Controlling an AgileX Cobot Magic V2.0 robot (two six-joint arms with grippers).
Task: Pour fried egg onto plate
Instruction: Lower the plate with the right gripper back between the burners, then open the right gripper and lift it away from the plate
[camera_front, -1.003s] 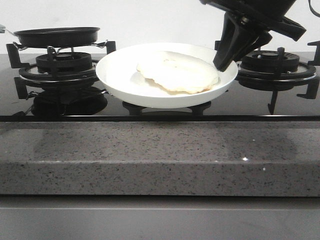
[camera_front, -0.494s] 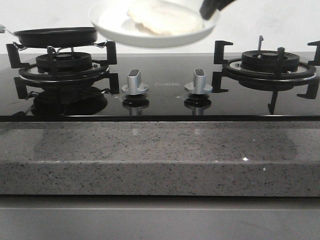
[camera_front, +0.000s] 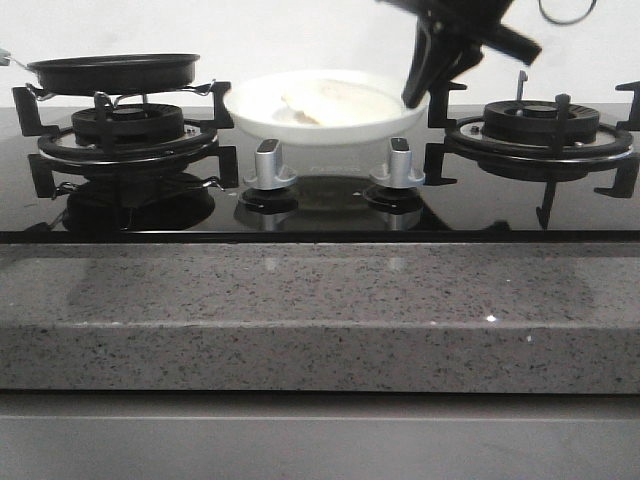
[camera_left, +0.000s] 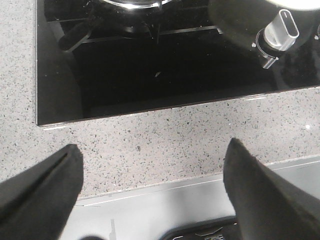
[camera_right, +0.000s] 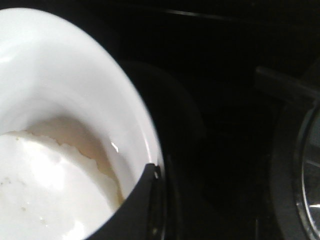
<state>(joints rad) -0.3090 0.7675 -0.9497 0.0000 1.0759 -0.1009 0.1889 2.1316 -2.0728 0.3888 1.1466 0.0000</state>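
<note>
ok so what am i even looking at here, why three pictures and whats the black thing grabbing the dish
These are three cameras on one two-armed robot at the same moment. The front view looks forward over a glass gas hob set in a speckled stone counter. The other two cameras sit on the arms' wrists.

The black thing is the right gripper, shut on the rim of the white plate, holding it between the burners, behind the two silver knobs. The fried egg lies on the plate; the right wrist view shows it up close. A black frying pan sits on the left burner.

The left wrist view shows the left gripper open and empty above the counter's front edge.
</note>
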